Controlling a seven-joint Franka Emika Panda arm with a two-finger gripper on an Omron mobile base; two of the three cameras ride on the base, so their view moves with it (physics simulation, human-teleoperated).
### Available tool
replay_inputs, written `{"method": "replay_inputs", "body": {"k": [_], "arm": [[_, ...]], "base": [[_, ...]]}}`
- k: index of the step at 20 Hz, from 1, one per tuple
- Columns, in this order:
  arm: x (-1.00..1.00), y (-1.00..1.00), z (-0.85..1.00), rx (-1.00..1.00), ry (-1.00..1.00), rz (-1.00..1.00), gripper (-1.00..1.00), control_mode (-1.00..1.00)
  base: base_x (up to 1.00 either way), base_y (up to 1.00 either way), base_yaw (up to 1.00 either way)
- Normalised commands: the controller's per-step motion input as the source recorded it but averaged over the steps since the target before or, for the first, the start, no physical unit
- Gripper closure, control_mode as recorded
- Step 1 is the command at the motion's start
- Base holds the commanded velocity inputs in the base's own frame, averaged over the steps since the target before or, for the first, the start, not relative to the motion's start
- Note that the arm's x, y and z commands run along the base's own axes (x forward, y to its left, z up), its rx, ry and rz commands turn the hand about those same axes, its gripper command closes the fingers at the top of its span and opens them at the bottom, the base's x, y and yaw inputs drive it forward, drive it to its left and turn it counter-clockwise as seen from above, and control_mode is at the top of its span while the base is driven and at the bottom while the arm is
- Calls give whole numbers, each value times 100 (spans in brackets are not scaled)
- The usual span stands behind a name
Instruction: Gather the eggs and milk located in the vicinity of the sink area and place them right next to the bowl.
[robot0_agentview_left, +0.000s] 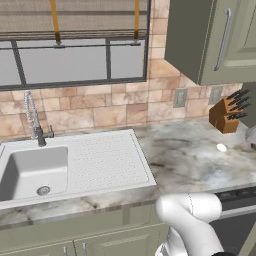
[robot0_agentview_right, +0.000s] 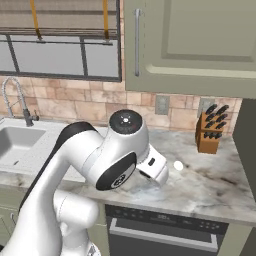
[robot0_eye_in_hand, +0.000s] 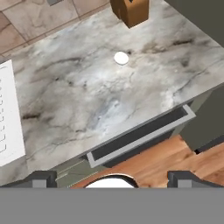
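Note:
The white sink (robot0_agentview_left: 30, 167) with its chrome faucet (robot0_agentview_left: 34, 120) and ribbed drainboard (robot0_agentview_left: 107, 160) sits at the counter's left; a corner of the drainboard (robot0_eye_in_hand: 8, 113) shows in the hand view. An egg lies on the counter near the knife block; the milk is out of view. A pale grey rounded edge (robot0_agentview_left: 252, 136) peeks in at the far right, and I cannot tell whether it is the bowl. My gripper (robot0_eye_in_hand: 113, 178) hangs open over the counter's front edge with nothing between its fingertips (robot0_eye_in_hand: 41, 177). It looks down at the marble counter (robot0_eye_in_hand: 87, 87).
The small white egg lies on the counter near a brown knife block (robot0_agentview_left: 225, 117) (robot0_agentview_right: 210, 130) at the back right. A dishwasher (robot0_agentview_right: 165, 230) sits under the counter. Wall cabinets (robot0_agentview_left: 215, 40) hang above. My arm (robot0_agentview_right: 115, 165) rises at the counter's front.

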Motion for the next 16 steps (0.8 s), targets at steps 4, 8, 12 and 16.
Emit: {"method": "replay_inputs", "body": {"k": [4,8,12,16], "arm": [[41,0,-28,1,0,0,-100,-100],[54,0,-19,0,0,0,-100,-100],[60,0,-5,0,0,0,-100,-100],[47,-9,-15,0,0,0,-100,-100]], "base": [[0,0,0],[0,0,0],[0,0,0],[0,0,0]]}}
